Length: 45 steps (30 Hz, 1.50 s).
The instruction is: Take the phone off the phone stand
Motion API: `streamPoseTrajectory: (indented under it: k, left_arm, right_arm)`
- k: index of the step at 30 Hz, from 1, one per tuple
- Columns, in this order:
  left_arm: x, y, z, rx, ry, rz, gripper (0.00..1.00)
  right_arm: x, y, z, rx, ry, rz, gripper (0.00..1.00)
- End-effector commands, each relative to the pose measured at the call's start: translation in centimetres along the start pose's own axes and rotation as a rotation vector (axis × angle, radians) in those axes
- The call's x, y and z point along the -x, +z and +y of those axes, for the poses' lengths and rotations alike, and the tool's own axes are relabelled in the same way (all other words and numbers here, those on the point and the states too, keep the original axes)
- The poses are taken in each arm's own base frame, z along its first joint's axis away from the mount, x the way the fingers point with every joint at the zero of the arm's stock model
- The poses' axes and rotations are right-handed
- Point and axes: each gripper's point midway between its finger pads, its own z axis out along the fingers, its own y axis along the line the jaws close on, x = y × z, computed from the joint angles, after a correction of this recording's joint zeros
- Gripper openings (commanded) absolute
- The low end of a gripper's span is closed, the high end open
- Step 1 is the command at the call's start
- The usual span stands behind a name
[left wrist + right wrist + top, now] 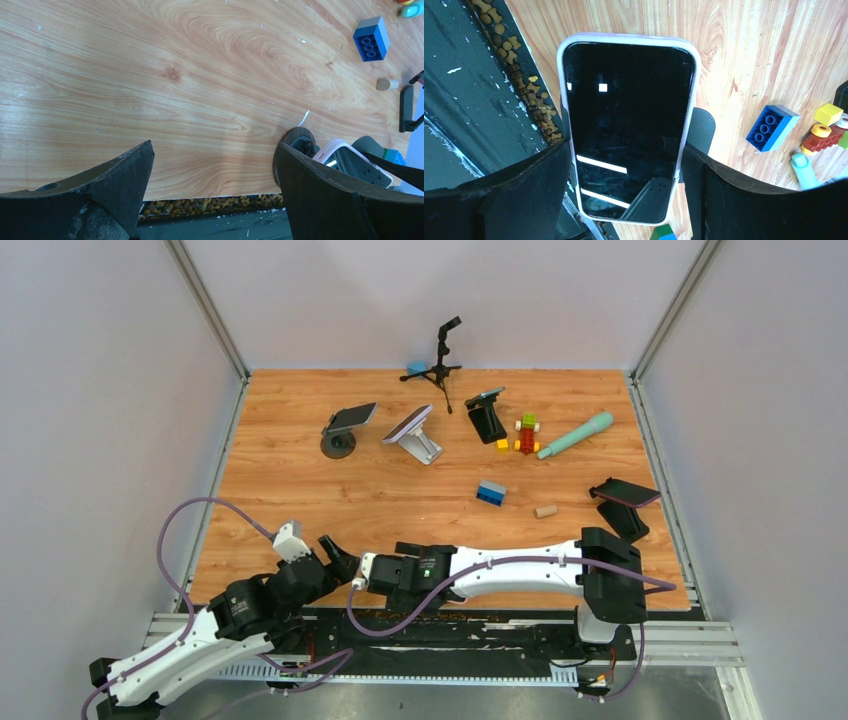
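Wood table (300, 480), both arms folded low at near edge. R gripper (626, 150) is on the phone (629, 100): black fingers (539, 185) sit against both long edges of the pale case. Screen faces wrist cam, dark w/ reflections. Black rounded bit of phone stand (701, 129) shows behind phone's right edge, so phone is at the stand, just beside near table edge. Can't tell if it's seated or lifted off. L gripper (214, 147) spread wide, nothing btwn fingers, hovering over bare wood just left of the phone. Nearby: blue brick (771, 127), apart from phone. Brown kibble-like bits (531, 95) lie in gap along table edge. Far side: other stands (347, 425) w/ phones, well apart.
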Motion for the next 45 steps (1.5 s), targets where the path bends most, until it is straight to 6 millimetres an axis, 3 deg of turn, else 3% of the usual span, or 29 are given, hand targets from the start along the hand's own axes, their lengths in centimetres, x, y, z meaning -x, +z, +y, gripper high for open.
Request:
streamPoseTrajectory:
  k: [1,6,12,25,45]
  left_arm:
    - [0.7,-0.1,-0.2,-0.003,-0.030,-0.032,0.98]
    - [0.6,0.0,-0.2,-0.003,-0.031,-0.032,0.98]
    - [0.6,0.1,-0.4,-0.008,-0.032,-0.031,0.98]
    - [0.7,0.0,-0.3,-0.005,-0.026,-0.034,0.99]
    - [0.6,-0.1,-0.1,-0.006,-0.033,-0.032,0.99]
  right_arm:
    - [-0.1,1.3,1.2,0.026,0.008,0.015,0.67]
    - [0.4,0.5,1.0,0.033,0.007,-0.005,0.51]
    - [1.0,-0.6,0.4,0.029,-0.010,-0.005,0.44]
    - [2.4,-2.9,-1.1,-0.007,-0.009,-0.040,0.43]
    - [2.1,-3.6,-2.1,-0.064,0.014,-0.045,0.42]
